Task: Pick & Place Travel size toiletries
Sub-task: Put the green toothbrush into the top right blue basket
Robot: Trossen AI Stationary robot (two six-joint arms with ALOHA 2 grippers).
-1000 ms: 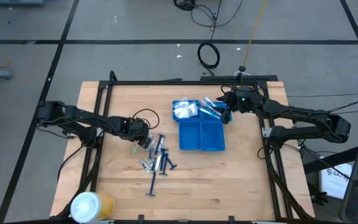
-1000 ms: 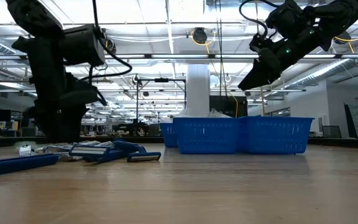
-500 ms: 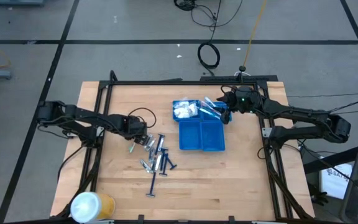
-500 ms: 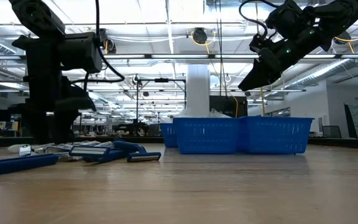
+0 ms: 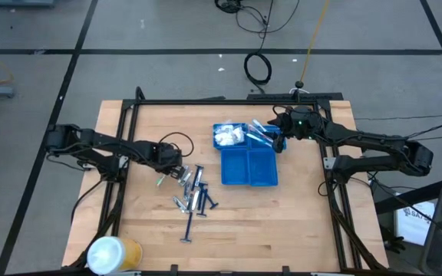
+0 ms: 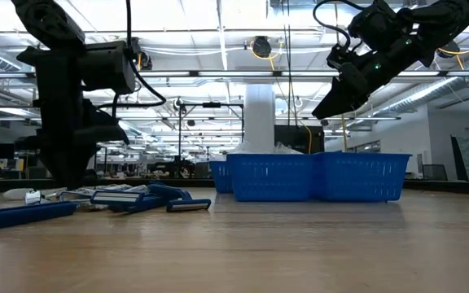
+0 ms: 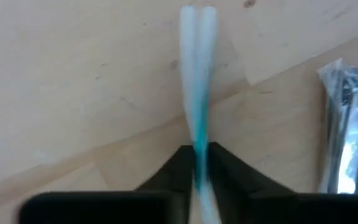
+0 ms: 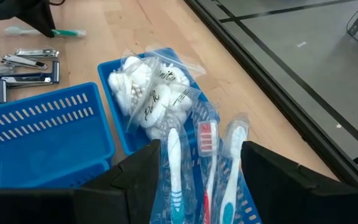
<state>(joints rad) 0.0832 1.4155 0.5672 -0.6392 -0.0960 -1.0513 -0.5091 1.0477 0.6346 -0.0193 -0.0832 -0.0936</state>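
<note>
Left wrist view: left gripper [image 7: 196,163] fingers pinch a white-and-teal toothbrush [image 7: 196,93] low over the table [image 5: 298,222], ready to lift | right gripper [image 8: 191,180] spread, hovering above toothbrushes [image 8: 207,162] in the blue tray [image 5: 249,165] | razors [image 5: 196,198] unsorted beside it

Razors [image 5: 195,201] lie left of the tray [image 5: 249,167].

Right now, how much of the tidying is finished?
Partly done. A bag of cotton balls and wrapped toothbrushes already sit in the blue tray, with the right gripper open above them. The left gripper is shut on a pale toothbrush. Razors and nail clippers remain on the table.
</note>
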